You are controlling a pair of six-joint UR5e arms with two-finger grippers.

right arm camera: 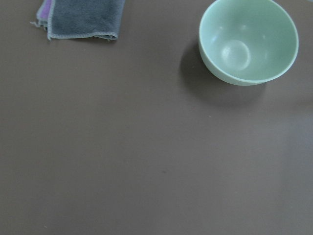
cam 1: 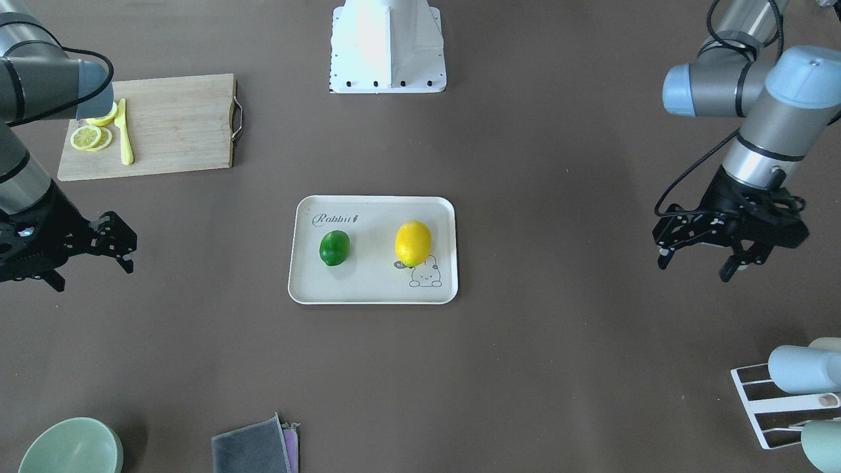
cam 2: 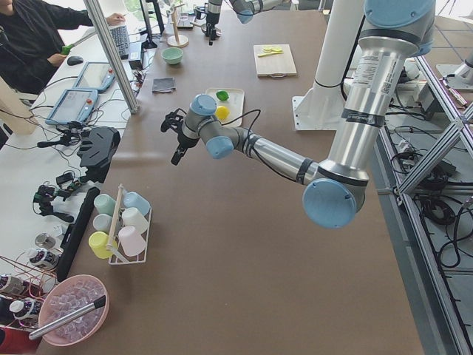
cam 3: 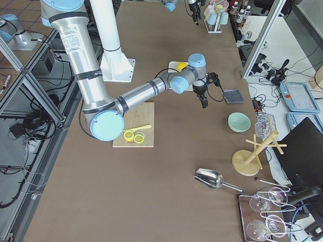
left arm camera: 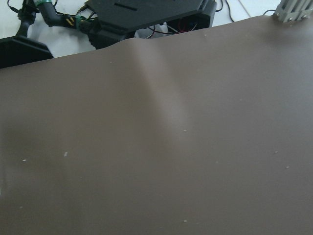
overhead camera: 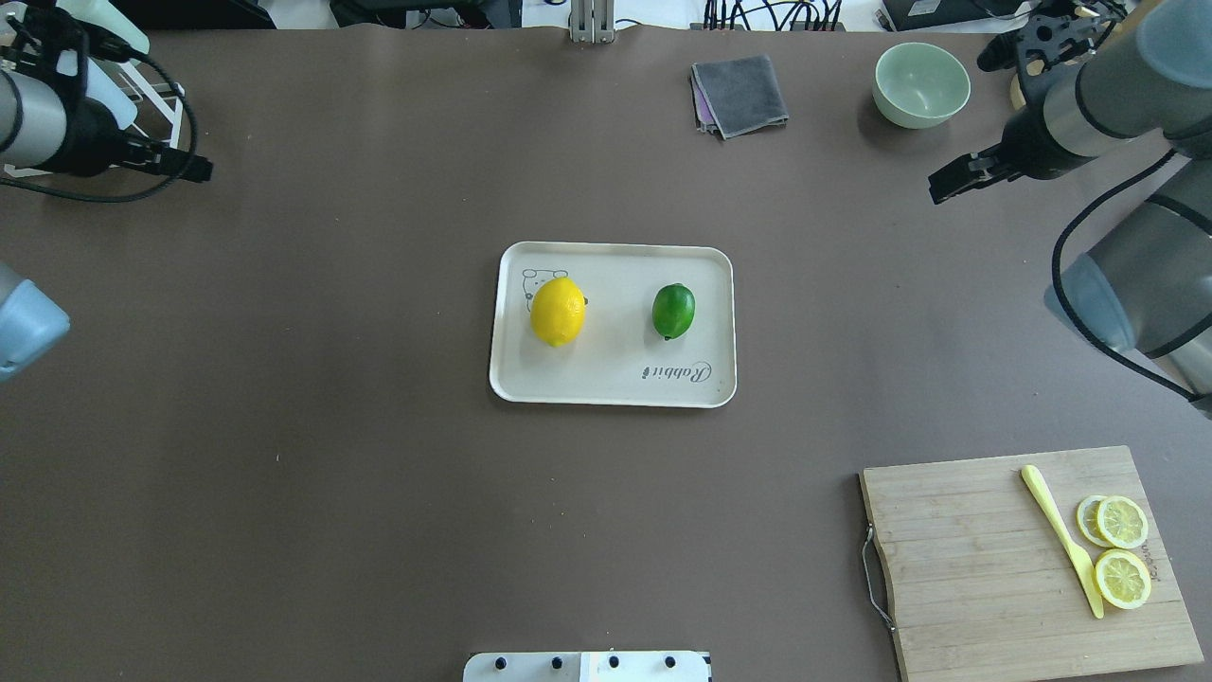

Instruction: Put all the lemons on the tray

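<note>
Left hand [cam 1: 696,266]: fingers spread apart, nothing between them; held above bare surface [cam 1: 558,341], well apart from the tray, out past one short end.
Right hand [cam 1: 90,272]: fingers likewise spread, empty; out past the tray's opposite short end, well apart from it.
Left wrist view: bare brown surface only, with its far edge at the top.
Right wrist view: bowl and folded cloth on the surface below.
Tray [cam 1: 368,289]: cream-white, flat on the surface, about midway between the two hands.
Yellow lemon [cam 1: 413,243]: on the tray, lying partly over the rabbit drawing, in the half toward the left hand.
Green lemon [cam 1: 334,247]: on the tray next to the "Rabbit" script, in the half toward the right hand; not touching the yellow one.
Cutting board [cam 1: 177,125]: on the right arm's side, near the robot's base; carries lemon slices [cam 1: 89,136] and a yellow knife [cam 1: 123,135] just beside them.
Bowl [cam 1: 71,448]: pale green, far edge of the surface on the right arm's side.
Cloth [cam 1: 253,450]: grey, folded, near the bowl.
Cup rack [cam 1: 798,387]: far corner on the left arm's side.
</note>
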